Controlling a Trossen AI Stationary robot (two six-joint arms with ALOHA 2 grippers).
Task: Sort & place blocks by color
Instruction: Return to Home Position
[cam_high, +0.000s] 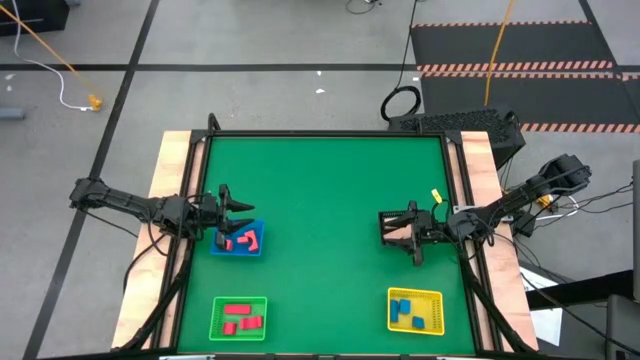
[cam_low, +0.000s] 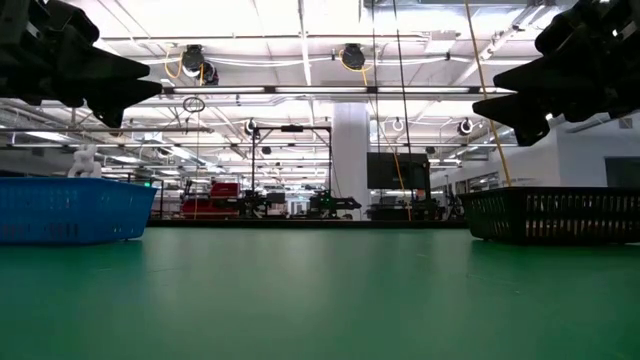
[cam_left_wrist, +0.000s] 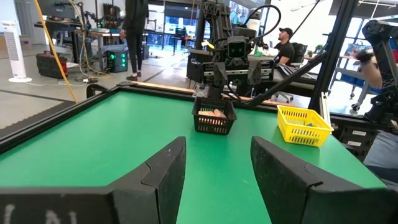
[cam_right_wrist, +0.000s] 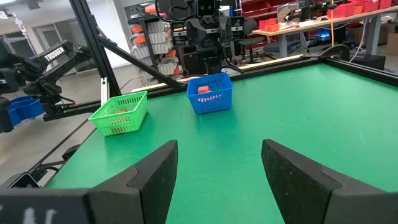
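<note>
My left gripper (cam_high: 240, 218) hangs open above the blue tray (cam_high: 237, 241), which holds a few salmon-pink and red blocks (cam_high: 246, 240). My right gripper (cam_high: 385, 228) hangs open over the black tray (cam_high: 405, 238). The left wrist view shows cream/tan blocks (cam_left_wrist: 215, 113) inside that black tray (cam_left_wrist: 213, 121). Red blocks (cam_high: 240, 318) lie in the green tray (cam_high: 216, 318), and blue blocks (cam_high: 405, 310) lie in the yellow tray (cam_high: 432, 297). Both grippers are empty: the left wrist view (cam_left_wrist: 217, 177) and right wrist view (cam_right_wrist: 217, 180) show nothing between the fingers.
The four trays sit on the green table top (cam_high: 325, 200), blue and green toward its left side, black and yellow toward its right. The middle and far part of the mat lie bare. People stand and sit in the room beyond the table (cam_left_wrist: 287, 43).
</note>
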